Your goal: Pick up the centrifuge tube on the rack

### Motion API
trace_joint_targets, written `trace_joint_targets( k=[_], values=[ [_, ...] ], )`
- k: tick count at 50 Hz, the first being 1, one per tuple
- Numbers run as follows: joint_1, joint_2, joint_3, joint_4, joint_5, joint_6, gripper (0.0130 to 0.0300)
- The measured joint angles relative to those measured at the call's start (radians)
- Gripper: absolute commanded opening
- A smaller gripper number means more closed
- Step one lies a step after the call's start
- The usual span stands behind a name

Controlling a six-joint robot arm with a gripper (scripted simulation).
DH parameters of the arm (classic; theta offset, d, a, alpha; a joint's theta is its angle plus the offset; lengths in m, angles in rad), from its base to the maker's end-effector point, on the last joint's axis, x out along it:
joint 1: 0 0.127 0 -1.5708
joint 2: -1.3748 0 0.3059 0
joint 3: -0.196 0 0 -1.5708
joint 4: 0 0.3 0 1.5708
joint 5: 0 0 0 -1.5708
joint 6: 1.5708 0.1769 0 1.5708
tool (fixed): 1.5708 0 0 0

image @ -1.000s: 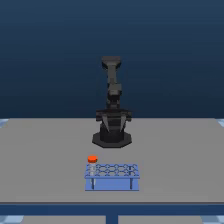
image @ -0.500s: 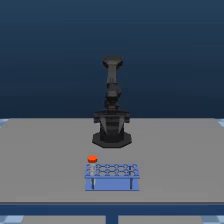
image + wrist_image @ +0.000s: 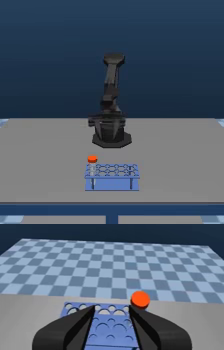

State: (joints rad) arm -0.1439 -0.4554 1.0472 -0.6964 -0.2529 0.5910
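Note:
The blue rack point(image 3: 112, 184) stands on the grey table in front of the black arm point(image 3: 112, 95). The centrifuge tube point(image 3: 92, 160) sits in the rack's corner at the exterior view's left, its orange-red cap above the top plate. In the wrist view my gripper point(image 3: 111, 308) is open, its two dark fingers point(image 3: 82, 319) spread above the rack point(image 3: 107, 329) with only holes showing between them. The tube's cap point(image 3: 140, 299) lies just outside one fingertip, apart from it. In the exterior view the gripper itself can be made out in front of the arm's base.
The arm's wide black base point(image 3: 111, 136) stands just behind the rack. The grey table point(image 3: 45, 150) ends in a front edge close to the rack. Beyond the table lies a blue checkered floor point(image 3: 100, 260).
The arm's upper link has shifted slightly. The rack and the tube have stayed where they were.

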Motion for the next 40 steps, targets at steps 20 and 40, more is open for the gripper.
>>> trace_joint_targets(
  k=[20, 40],
  values=[
    [-0.082, 0.158, -0.138, -0.312, -0.007, 0.272, 0.03],
    [-0.123, 0.25, -0.236, -0.536, -0.003, 0.482, 0.03]
  ],
)
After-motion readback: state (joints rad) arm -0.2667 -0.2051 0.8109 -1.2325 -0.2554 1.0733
